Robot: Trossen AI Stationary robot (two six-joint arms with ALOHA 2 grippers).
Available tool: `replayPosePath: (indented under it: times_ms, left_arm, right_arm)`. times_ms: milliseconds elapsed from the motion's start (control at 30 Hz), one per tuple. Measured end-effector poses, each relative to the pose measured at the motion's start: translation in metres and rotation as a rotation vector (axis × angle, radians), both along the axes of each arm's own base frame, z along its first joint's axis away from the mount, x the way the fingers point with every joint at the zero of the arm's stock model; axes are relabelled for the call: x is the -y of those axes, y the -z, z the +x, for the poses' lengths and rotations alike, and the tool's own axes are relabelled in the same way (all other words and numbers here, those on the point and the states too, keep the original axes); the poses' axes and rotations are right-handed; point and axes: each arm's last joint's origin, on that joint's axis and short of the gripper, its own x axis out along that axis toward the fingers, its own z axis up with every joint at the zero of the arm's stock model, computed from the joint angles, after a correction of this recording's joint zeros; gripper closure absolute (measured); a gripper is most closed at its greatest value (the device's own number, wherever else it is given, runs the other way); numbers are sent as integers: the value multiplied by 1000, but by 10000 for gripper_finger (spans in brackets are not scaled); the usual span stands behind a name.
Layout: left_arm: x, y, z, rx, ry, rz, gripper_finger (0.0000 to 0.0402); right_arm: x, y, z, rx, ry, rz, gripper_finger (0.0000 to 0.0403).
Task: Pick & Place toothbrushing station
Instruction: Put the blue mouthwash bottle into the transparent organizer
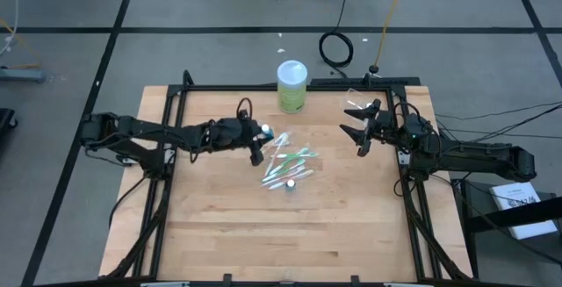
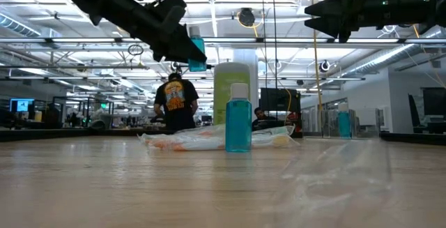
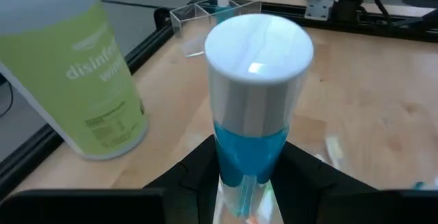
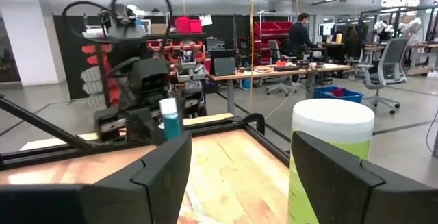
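One teal tube point(image 3: 252, 107) stands upright, cap up, in the left gripper point(image 3: 250, 183).

I've got the left arm stretched across toward the table's middle with the left gripper point(image 1: 260, 138) raised off the surface and clamped on something between its fingers point(image 3: 195, 176), while the right gripper point(image 1: 358, 129) hangs high at the right side, jaws spread wide.

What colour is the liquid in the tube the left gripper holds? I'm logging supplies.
Teal-blue, under a white cap; the left wrist view shows the tube best.
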Motion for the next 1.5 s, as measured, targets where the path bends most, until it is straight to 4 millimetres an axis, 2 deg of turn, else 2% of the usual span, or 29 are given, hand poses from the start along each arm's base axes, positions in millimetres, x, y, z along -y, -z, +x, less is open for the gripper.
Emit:
replayPosePath:
  times_ms: [333, 600, 833, 1000, 1067, 1167, 1367, 1500]
  left_arm:
    - [-44, -3, -9, 22, -36, 9, 279]
    - [-63, -2, -16, 32, -29, -51, 279]
    - [-59, -2, -14, 40, 68, -77, 279]
    - [-52, -5, -10, 73, 96, -42, 280]
    - [-49, -7, -9, 85, 86, -27, 279]
    - [-45, -9, -6, 103, 73, 1, 279]
    - [-46, -28, 2, 73, 83, 8, 280]
    - [-48, -27, 7, 40, 84, 4, 280]
  right_arm:
    - [3, 21, 12, -171, -6, 46, 156]
    - [4, 25, 18, -203, -3, -5, 156]
    - [5, 23, 17, -185, -1, -15, 156]
    - [12, -14, 14, 3, 83, -255, 156]
    - [14, -27, 14, 38, 78, -269, 156]
    - [16, -36, 17, 26, 76, -236, 156]
    - [18, -21, 20, -154, 57, -136, 156]
    - [22, -23, 19, -119, 77, -79, 156]
